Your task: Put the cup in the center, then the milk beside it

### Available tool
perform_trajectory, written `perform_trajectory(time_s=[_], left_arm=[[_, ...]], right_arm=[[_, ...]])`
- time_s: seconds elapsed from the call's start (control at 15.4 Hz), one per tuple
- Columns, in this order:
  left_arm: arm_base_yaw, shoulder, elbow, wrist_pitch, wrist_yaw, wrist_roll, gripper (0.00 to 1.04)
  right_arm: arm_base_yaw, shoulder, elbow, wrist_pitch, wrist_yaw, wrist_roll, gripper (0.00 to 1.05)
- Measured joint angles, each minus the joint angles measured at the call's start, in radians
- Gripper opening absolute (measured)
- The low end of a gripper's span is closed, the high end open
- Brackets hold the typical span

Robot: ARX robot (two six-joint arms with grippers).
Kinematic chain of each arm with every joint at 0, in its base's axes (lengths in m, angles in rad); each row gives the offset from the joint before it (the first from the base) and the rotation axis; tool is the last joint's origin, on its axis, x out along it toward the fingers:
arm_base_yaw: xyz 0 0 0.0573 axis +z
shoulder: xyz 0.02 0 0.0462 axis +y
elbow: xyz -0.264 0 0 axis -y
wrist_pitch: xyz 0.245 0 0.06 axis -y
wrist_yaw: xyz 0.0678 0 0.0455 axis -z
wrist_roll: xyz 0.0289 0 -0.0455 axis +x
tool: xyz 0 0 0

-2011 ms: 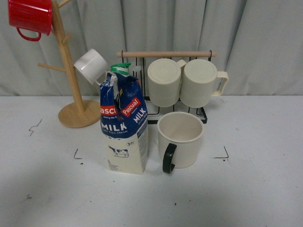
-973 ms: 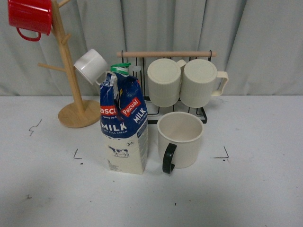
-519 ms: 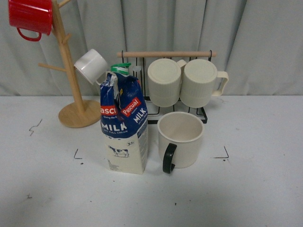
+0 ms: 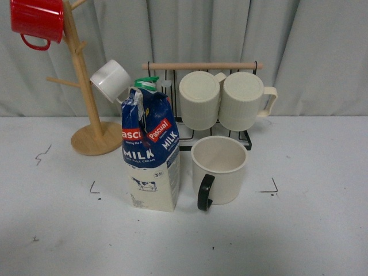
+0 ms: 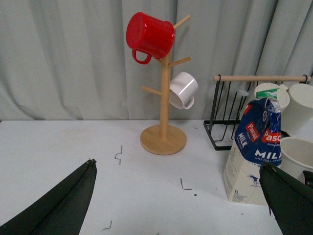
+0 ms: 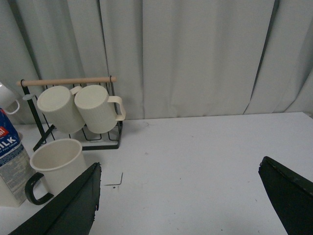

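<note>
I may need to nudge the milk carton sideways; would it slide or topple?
The milk carton is tall on a small base, so a push up high would probably tip it; a low push should slide it. Its top looks crumpled and opened, so it may flex and could spill. The cup stands close beside it.

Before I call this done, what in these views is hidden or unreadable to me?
- Milk carton: small print under "MILK" is too small to read in the front view; its lower right part is hidden by the gripper finger in the left wrist view.
- Cup: its bottom inside is hidden by its own wall.
- Both arms: absent from the front view.
- Red mug: cropped by the front view's top edge.
</note>
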Motion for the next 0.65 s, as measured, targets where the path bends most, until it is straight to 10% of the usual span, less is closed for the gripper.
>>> perform_trajectory(time_s=[0.65], left_arm=[[0.0,0.0,0.0,0.0,0.0,0.0,0.98]], right_arm=[[0.0,0.0,0.0,0.0,0.0,0.0,0.98]])
